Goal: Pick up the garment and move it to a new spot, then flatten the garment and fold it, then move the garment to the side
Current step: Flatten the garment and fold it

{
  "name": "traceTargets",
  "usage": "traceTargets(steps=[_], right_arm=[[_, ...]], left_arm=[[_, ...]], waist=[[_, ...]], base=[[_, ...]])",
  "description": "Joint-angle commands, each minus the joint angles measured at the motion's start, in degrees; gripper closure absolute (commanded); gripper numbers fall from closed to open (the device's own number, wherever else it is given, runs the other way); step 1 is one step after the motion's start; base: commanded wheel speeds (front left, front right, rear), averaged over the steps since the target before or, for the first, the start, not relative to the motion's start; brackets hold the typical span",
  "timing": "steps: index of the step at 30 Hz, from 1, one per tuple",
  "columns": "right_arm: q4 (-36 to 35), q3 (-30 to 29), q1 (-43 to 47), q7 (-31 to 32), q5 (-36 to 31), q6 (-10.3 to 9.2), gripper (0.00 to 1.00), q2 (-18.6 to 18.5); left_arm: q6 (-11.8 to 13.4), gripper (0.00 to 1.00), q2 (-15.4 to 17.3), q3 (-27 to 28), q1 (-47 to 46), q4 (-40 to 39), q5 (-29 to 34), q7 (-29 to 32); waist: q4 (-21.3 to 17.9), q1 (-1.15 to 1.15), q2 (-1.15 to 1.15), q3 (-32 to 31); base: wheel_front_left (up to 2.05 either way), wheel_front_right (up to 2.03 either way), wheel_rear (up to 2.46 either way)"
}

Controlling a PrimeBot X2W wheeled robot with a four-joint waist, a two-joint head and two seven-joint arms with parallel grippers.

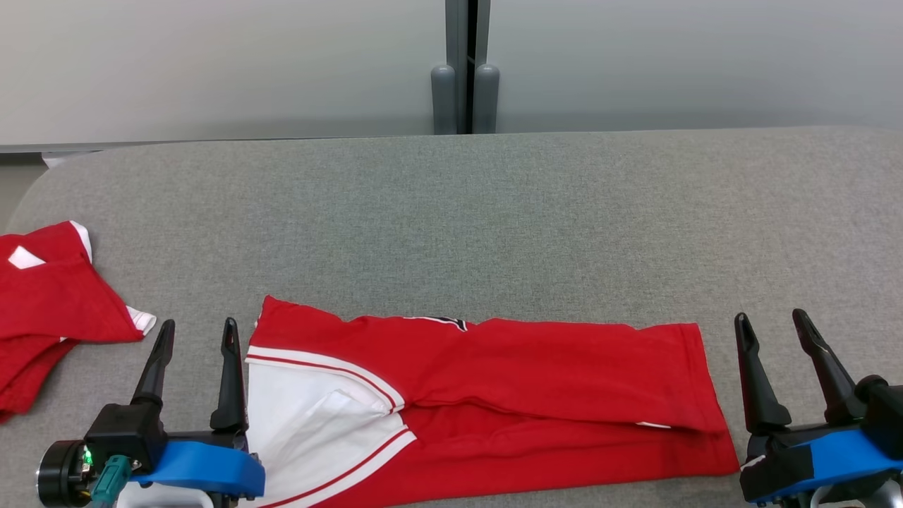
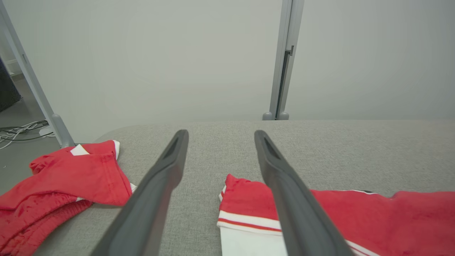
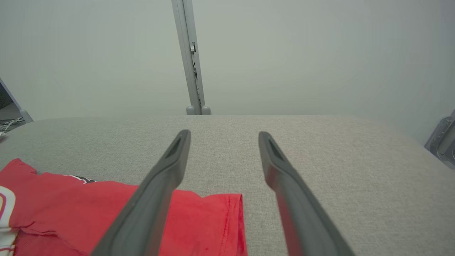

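Observation:
A red garment (image 1: 522,395) with white panels and striped trim lies folded into a long band near the front edge of the grey table (image 1: 451,226). My left gripper (image 1: 197,335) stands open just left of the band's left end, nothing between its fingers. Off the band's right end my right gripper (image 1: 772,326) is open and empty too. In the left wrist view the garment (image 2: 355,217) lies under and right of the left gripper (image 2: 220,133). The right wrist view has the garment (image 3: 106,209) at the lower left of the right gripper (image 3: 224,133).
A second red and white piece of clothing (image 1: 49,310) lies crumpled at the table's left edge; it also shows in the left wrist view (image 2: 60,188). A pale wall with a grey post (image 1: 464,70) stands behind the table. Cables (image 2: 21,129) lie on the floor at far left.

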Motion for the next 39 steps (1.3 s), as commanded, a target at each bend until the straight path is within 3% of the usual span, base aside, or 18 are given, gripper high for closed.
traceTargets(steps=[1, 7, 21, 22, 24, 32, 39], right_arm=[[0.1, 0.0, -0.7, 0.1, -0.1, 0.00, 0.00, 0.1], [4.6, -0.1, -1.1, 1.2, -0.5, 0.00, 0.00, -0.8], [29.4, -0.5, -4.1, -0.7, 1.8, 0.01, 0.00, -0.8], [30.4, -0.2, -4.3, -0.7, 2.1, 0.01, 0.51, -0.8], [31.6, 0.0, -4.7, -0.7, 2.7, 0.01, 1.00, -0.7], [28.5, 0.2, -4.2, -3.2, 5.1, 0.00, 1.00, -2.2], [24.0, -6.9, -2.2, -2.3, 5.1, -0.03, 1.00, -4.6]], left_arm=[[-0.2, 0.00, 0.3, 0.1, -0.6, 0.1, -0.1, -0.3], [-0.5, 0.00, -0.2, 0.7, -1.8, -0.4, 0.4, -0.3], [-2.8, 0.00, -4.8, 4.6, -3.5, -2.8, 4.6, -0.3], [-3.1, 0.00, -5.1, 4.9, -3.4, -2.8, 4.9, -0.3], [-3.6, 0.00, -5.6, 5.4, -3.1, -2.6, 5.4, -0.3], [-5.1, 0.00, -7.2, 7.2, -2.0, -1.4, 6.9, -0.3], [-5.5, 0.00, -8.2, 7.8, -0.2, -0.4, 7.5, -0.3]], waist=[[0.0, 0.00, 0.00, 0.2], [0.7, 0.00, 0.00, 2.3], [5.0, 0.00, 0.00, 5.3], [5.1, 0.00, 0.00, 5.3], [5.3, 0.00, 0.00, 5.3], [5.4, 0.00, 0.00, 4.2], [3.6, 0.00, 0.00, 2.3]], base=[[0.00, 0.00, 0.00], [0.00, 0.00, 0.00], [0.00, 0.00, 0.00], [0.00, 0.00, 0.00], [0.00, 0.00, 0.00], [0.00, 0.00, 0.00], [0.00, 0.00, 0.00]])
